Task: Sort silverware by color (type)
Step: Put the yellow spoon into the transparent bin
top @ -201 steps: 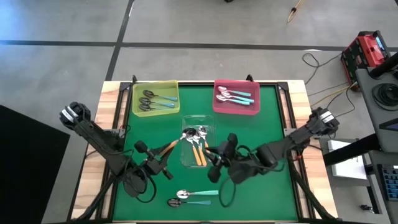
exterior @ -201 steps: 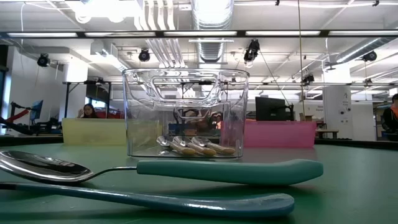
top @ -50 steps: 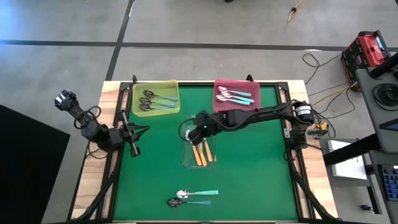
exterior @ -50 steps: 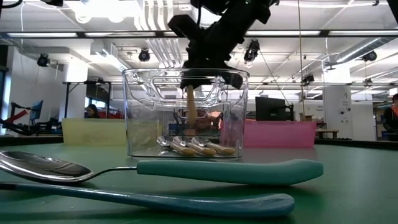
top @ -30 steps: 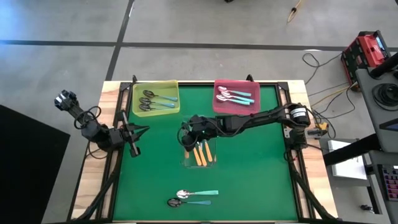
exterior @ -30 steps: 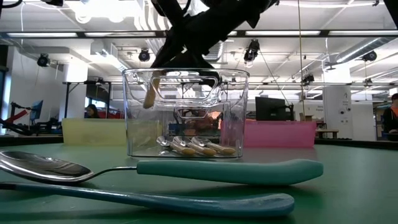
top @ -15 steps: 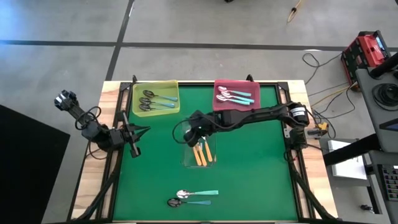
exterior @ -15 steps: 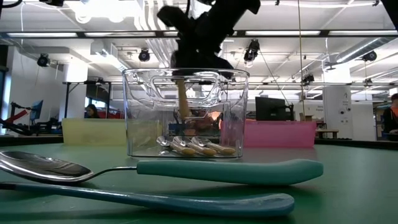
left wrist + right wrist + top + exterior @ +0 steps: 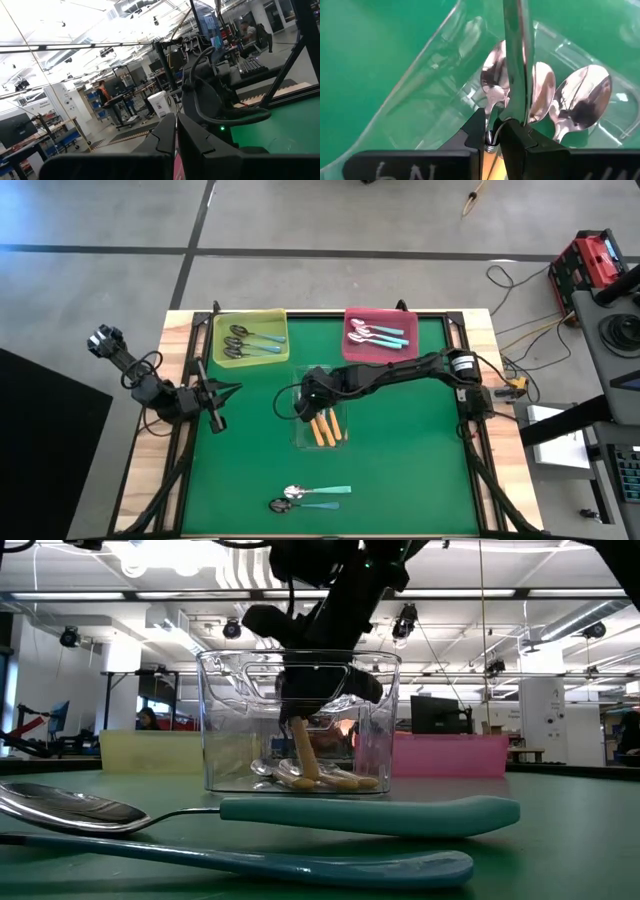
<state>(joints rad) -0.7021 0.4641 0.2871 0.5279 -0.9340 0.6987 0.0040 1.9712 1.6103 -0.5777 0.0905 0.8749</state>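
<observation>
low view, nearest to you: two teal-handled spoons (image 9: pixel 340 815) lie side by side on the green table (image 9: pixel 420 470), still unsorted, well apart from every tray. these are what your task has left, as far as the pictures show.

behind them stands the clear tray (image 9: pixel 300 720) at mid-table. you see the right gripper (image 9: pixel 312 705) reaching down into it from above, its jaws nearly shut on an orange-handled spoon (image 9: pixel 303 762) that hangs handle-down, its tip at or just above the orange-handled spoons (image 9: pixel 322 426) lying on the tray floor; whether it touches them you cannot tell. right wrist view confirms the grip: the fingers (image 9: pixel 515 137) pinch the spoon near the neck, with silver bowls (image 9: pixel 577 97) lying in the tray beyond. judge this as the placing step, with the release not yet made.

farther back, at the far edge of the table, the yellow tray (image 9: pixel 250 337) holds dark-bowled spoons with teal handles, and the pink tray (image 9: pixel 380 337) holds silver-bowled spoons with teal handles.

the left gripper (image 9: pixel 216 398) waits at the table's left edge, jaws closed and empty, clear of all trays.

judged overall, most spoons are sorted; the held spoon and the near pair remain.
</observation>
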